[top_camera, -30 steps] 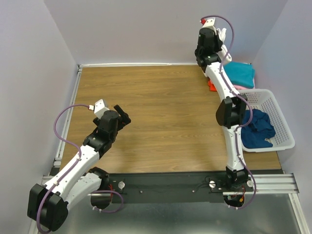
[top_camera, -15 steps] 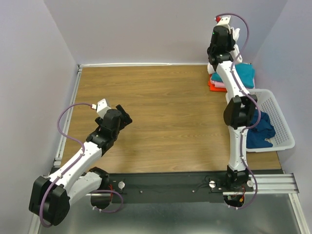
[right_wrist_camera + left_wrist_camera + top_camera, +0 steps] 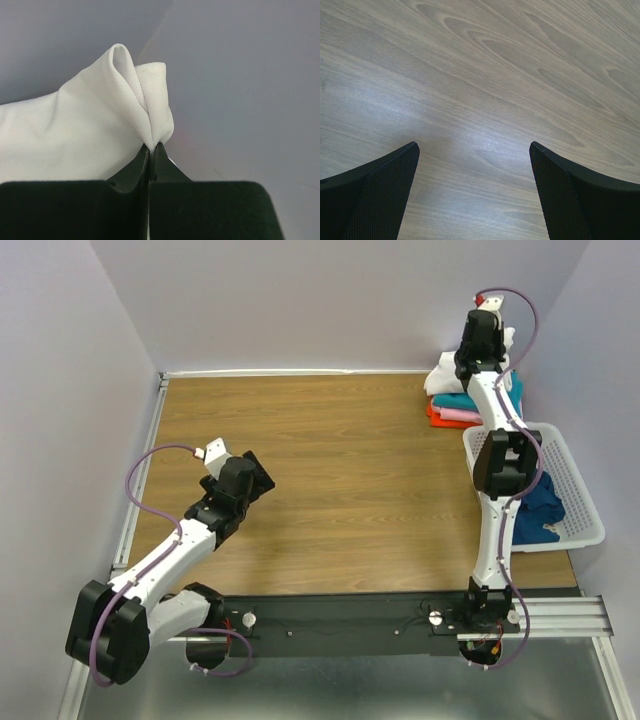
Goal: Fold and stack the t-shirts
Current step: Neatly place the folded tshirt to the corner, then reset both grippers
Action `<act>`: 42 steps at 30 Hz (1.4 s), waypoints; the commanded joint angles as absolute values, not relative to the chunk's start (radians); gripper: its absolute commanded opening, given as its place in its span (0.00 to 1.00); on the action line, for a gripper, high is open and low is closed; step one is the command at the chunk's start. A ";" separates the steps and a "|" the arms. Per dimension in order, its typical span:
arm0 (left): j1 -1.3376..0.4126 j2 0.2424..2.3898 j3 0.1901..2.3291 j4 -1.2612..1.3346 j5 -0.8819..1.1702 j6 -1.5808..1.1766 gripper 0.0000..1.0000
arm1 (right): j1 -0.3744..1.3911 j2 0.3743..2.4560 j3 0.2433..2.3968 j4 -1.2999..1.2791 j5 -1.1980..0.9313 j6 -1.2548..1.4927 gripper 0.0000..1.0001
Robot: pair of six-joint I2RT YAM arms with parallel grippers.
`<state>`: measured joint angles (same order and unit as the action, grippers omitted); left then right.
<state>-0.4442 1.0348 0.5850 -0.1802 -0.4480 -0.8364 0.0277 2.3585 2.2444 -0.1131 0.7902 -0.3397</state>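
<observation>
My right gripper (image 3: 151, 146) is shut on a pinched fold of the white t-shirt (image 3: 75, 125). In the top view it (image 3: 490, 340) holds the white t-shirt (image 3: 443, 373) over the stack at the far right corner: a teal shirt (image 3: 462, 400), a pink shirt (image 3: 455, 414) and an orange shirt (image 3: 440, 422), bottom-most. A dark blue shirt (image 3: 540, 502) lies crumpled in the basket. My left gripper (image 3: 474, 147) is open and empty, just above bare wood at the left middle (image 3: 262, 472).
The white lattice laundry basket (image 3: 575, 465) stands at the right edge, beside the right arm. Lilac walls close the back and both sides. A metal rail (image 3: 140, 480) runs along the table's left edge.
My right gripper has carried the white t-shirt to the right, from left of the stack to over it. My left gripper has shifted slightly right and forward.
</observation>
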 commanded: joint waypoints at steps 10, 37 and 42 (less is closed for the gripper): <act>-0.437 1.062 0.641 -0.172 -0.443 -0.827 0.98 | -0.100 2.431 2.220 -0.166 0.666 -0.175 0.99; -0.433 0.825 0.658 -0.153 -0.396 -0.744 0.98 | 0.023 1.271 0.920 -0.127 -0.055 0.356 1.00; -0.431 0.810 0.650 -0.150 -0.397 -0.735 0.98 | 0.025 1.027 0.684 -0.091 -0.066 0.416 1.00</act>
